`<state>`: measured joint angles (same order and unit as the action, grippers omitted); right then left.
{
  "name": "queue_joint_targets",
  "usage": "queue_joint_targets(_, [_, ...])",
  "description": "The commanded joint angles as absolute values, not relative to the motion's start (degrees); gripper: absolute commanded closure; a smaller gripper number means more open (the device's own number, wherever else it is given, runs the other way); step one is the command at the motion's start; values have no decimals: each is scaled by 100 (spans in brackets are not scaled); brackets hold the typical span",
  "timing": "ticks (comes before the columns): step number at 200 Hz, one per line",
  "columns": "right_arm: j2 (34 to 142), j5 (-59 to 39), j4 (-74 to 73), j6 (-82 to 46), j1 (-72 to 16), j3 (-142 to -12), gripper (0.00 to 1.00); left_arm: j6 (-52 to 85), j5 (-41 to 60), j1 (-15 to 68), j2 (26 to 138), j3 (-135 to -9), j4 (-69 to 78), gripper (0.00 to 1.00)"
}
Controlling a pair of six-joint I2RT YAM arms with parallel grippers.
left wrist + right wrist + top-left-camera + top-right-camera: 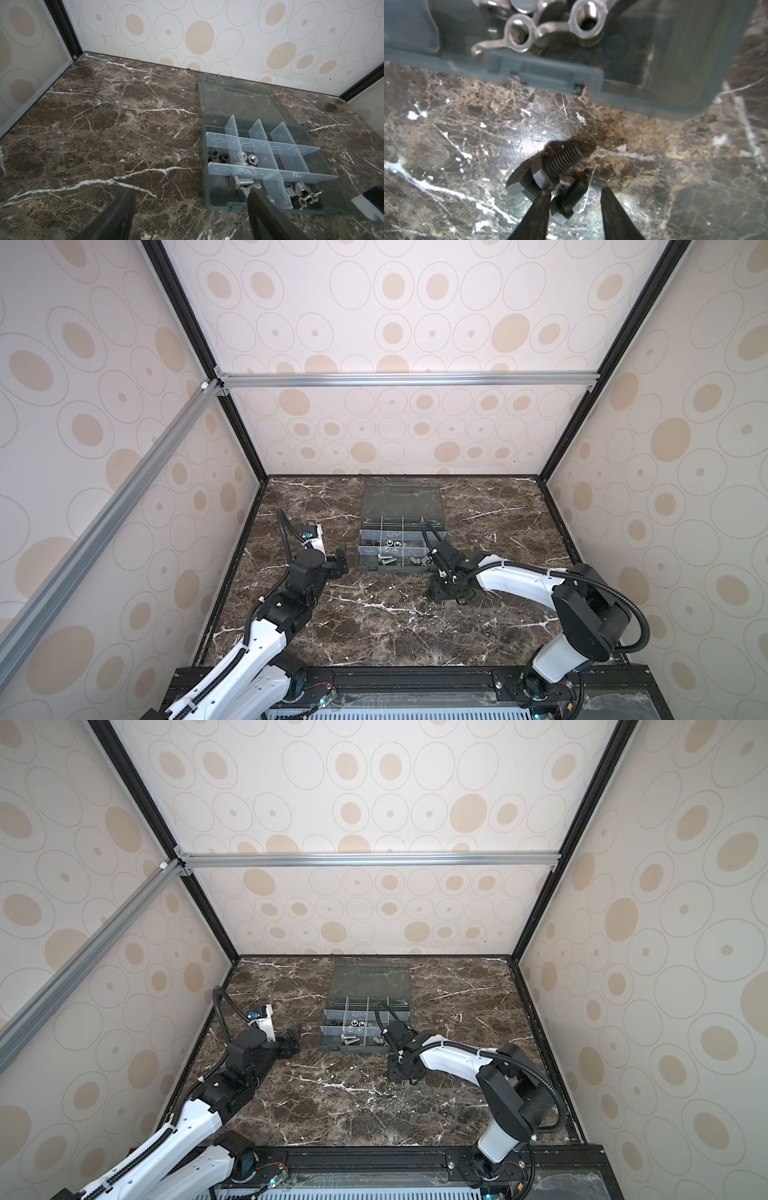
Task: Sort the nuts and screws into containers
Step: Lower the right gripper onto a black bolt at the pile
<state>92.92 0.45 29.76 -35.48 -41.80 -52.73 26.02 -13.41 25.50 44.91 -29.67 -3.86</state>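
loose screws (562,158), perhaps three, seen only from right wrist

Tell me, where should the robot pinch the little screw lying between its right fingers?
Pinch the small screw across its threaded shaft, coming down from above. It lies flat on the marble table, and its shaft runs lengthwise inside the open right gripper, so the jaws can close on its two sides. Two bigger screws crowd one side, so stay clear of them.
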Motion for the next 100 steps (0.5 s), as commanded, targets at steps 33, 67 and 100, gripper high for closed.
queue_joint_targets(33, [9421,377,3459,-3668,-4253,-5448,66,2795,-957,2514,4368,-3103,-552,16])
queue_joint_targets(67, [9520,414,3398,-3651,-4255,-5398,73,2804,-803,2514,4412,-3038,-475,16])
queue_joint_targets(100, [9679,369,3296,-3574,-4254,-5467,77,2855,-563,2515,4524,-3041,-431,17])
